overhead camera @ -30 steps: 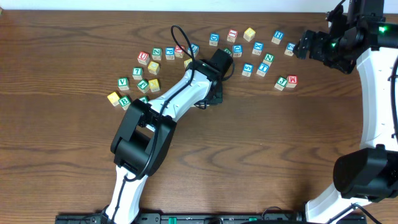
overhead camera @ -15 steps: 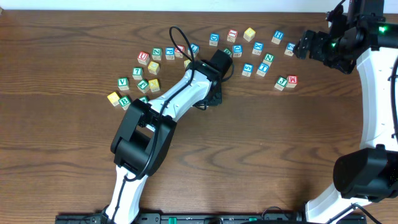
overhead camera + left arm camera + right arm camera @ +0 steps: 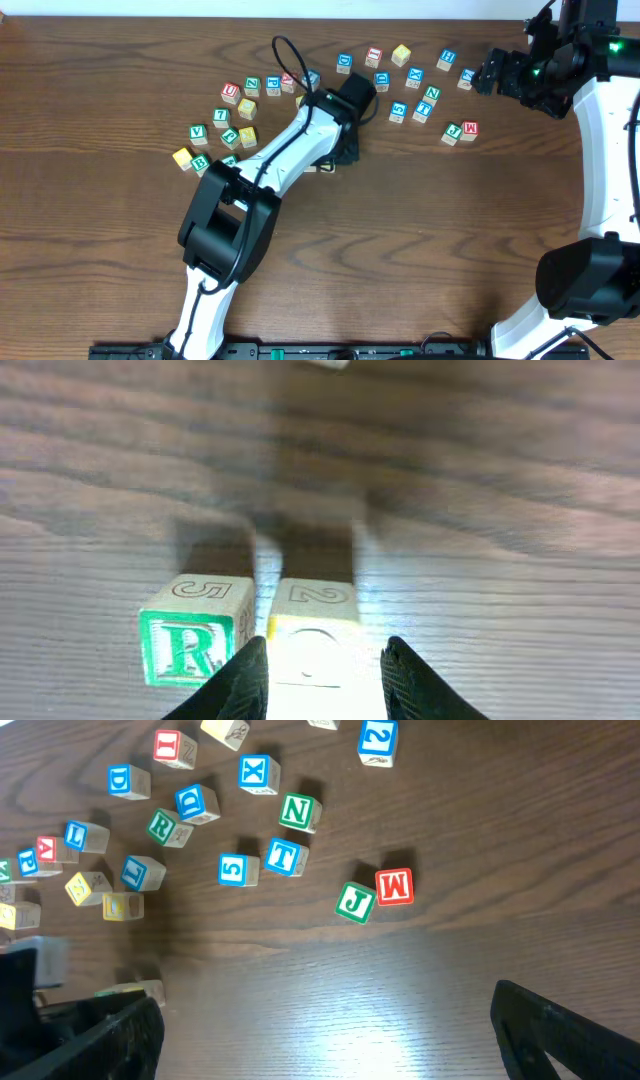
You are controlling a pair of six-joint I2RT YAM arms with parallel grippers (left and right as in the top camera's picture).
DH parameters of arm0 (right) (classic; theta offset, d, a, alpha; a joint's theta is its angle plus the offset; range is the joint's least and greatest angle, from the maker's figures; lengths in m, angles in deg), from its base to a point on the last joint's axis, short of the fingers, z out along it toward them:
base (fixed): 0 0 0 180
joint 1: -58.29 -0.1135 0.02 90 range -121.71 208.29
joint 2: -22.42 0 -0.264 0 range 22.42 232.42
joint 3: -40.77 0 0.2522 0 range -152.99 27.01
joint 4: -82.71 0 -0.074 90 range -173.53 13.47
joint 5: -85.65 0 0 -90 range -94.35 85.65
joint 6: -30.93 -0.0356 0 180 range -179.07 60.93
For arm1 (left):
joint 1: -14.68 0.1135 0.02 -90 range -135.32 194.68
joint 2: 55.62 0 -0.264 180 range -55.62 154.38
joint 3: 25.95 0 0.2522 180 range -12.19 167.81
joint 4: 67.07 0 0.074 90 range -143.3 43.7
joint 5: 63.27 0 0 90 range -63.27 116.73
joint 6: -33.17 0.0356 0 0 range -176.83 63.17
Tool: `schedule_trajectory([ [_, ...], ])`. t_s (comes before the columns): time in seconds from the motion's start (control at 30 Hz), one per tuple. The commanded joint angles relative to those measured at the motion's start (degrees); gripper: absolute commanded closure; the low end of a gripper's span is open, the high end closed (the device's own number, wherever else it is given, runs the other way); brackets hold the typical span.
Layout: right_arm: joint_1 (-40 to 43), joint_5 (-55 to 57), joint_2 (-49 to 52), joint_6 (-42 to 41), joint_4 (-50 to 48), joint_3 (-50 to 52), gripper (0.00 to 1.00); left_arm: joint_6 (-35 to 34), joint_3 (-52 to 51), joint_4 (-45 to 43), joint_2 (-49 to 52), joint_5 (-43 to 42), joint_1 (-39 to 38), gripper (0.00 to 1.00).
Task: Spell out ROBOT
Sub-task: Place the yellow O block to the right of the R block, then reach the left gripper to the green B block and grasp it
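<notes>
Two wooden cubes sit side by side on the grained table [image 3: 500,560]: green R block [image 3: 185,645] left, yellow block [image 3: 312,622] right (letter glared out). Left gripper [image 3: 325,650] straddles the yellow one, pinching or not I cannot tell; right gripper [image 3: 325,1005] gapes wide.

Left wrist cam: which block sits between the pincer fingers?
The pale block with 2 on top, right of the green R block.

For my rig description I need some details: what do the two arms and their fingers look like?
Both the left arm and the right arm have white links with black joints. A black cable loops out near the left wrist. A green light glows on the right arm. The left fingers are black with rounded tips.
</notes>
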Motion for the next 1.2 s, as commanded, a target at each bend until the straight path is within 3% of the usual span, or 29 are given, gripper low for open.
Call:
schedule_trajectory([
  [0.0, 0.09, 0.09, -0.13, 0.24, 0.15, -0.79, 0.01, 0.79, 3.76, 2.19, -0.55, 0.13, 0.39, 0.64],
  [0.23, 0.09, 0.09, -0.13, 0.63, 0.17, -0.79, 0.01, 1.86, 5.62, 4.81, -4.76, 0.39, 2.40, 0.64],
  [0.57, 0.09, 0.96, -0.13, 0.72, -0.07, -0.79, 0.01, 2.56, 5.60, 9.16, -20.55, 0.85, 18.69, 0.63],
  [0.77, 0.09, 0.96, -0.13, 0.72, -0.02, -0.79, 0.01, 2.49, 3.58, 10.38, -19.85, 1.70, 27.06, 0.63],
  [0.87, 0.09, 0.96, -0.13, 0.72, 0.15, -0.79, 0.01, 0.22, 1.51, 10.64, -18.16, 1.66, 29.86, 0.54],
  [1.17, 0.09, 0.94, -0.13, 0.72, 0.15, -0.79, 0.01, -2.03, -4.52, 10.54, -13.86, 2.34, 33.05, 0.54],
])
